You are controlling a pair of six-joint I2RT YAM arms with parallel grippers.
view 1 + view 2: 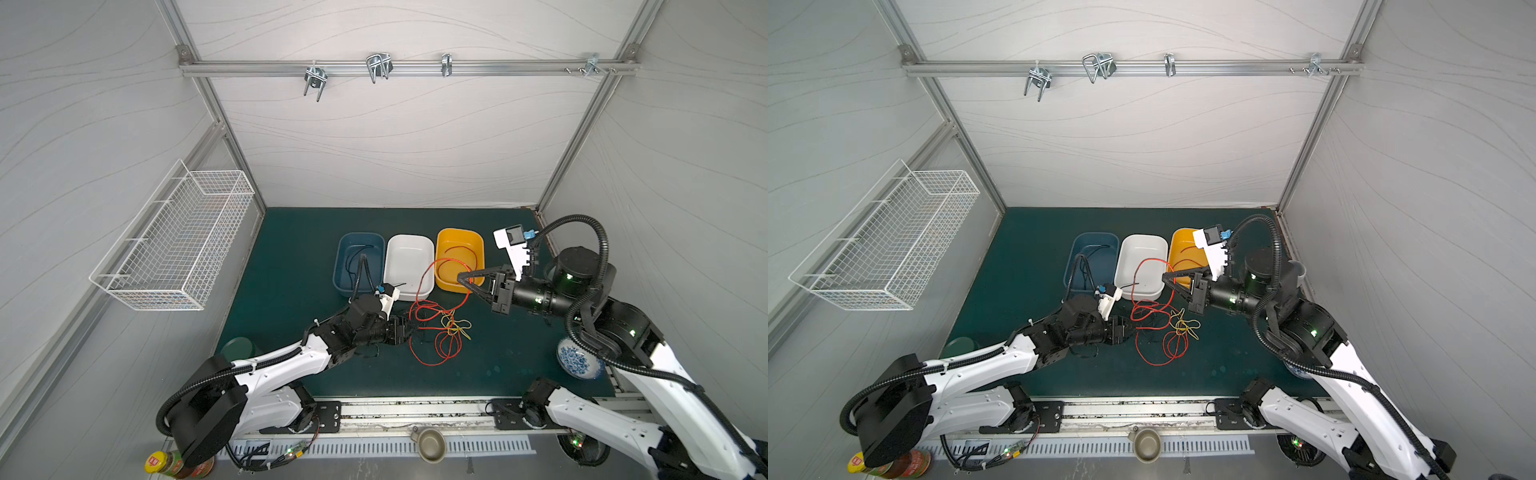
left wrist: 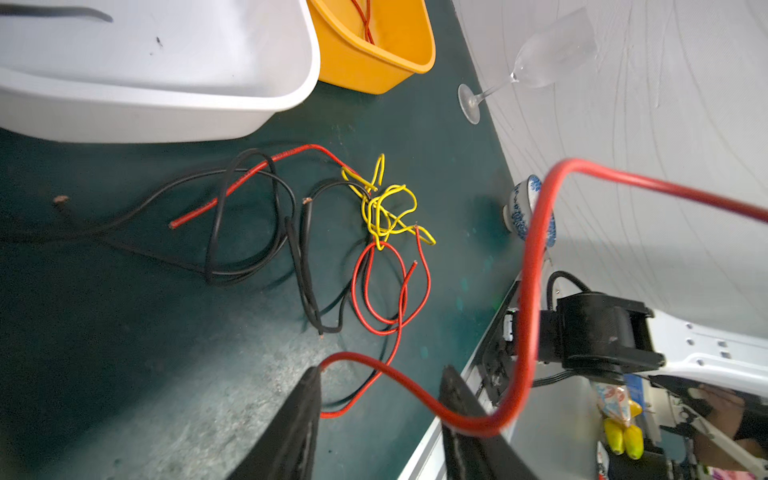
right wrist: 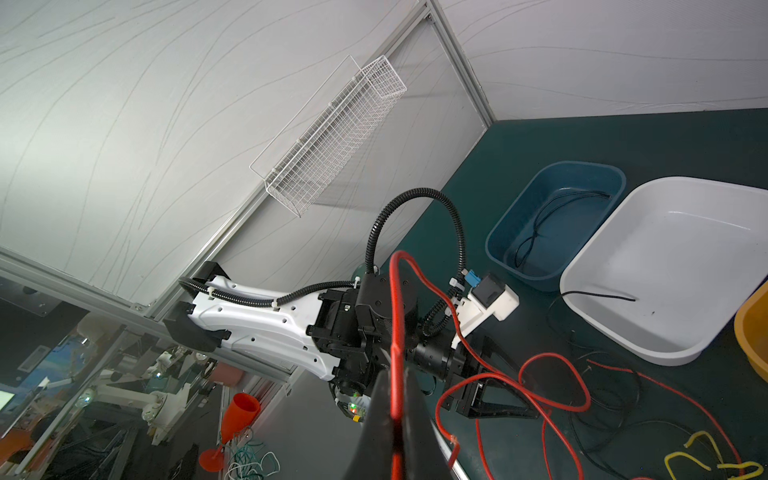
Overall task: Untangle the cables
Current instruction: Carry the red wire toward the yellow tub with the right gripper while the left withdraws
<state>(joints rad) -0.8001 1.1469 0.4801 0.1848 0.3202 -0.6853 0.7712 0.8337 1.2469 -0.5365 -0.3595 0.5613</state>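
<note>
The green worktop (image 1: 291,257) has three tubs (image 1: 409,236) toward its back edge. In its middle lie the cables (image 1: 440,328), red, black and yellow, all mixed up. The right gripper (image 1: 460,277) pinches one red cable (image 2: 528,282) tight, up high. The left gripper (image 2: 382,370) has its jaws partly apart around it, not squeezing. Pull hard, and the knot could tighten.
</note>
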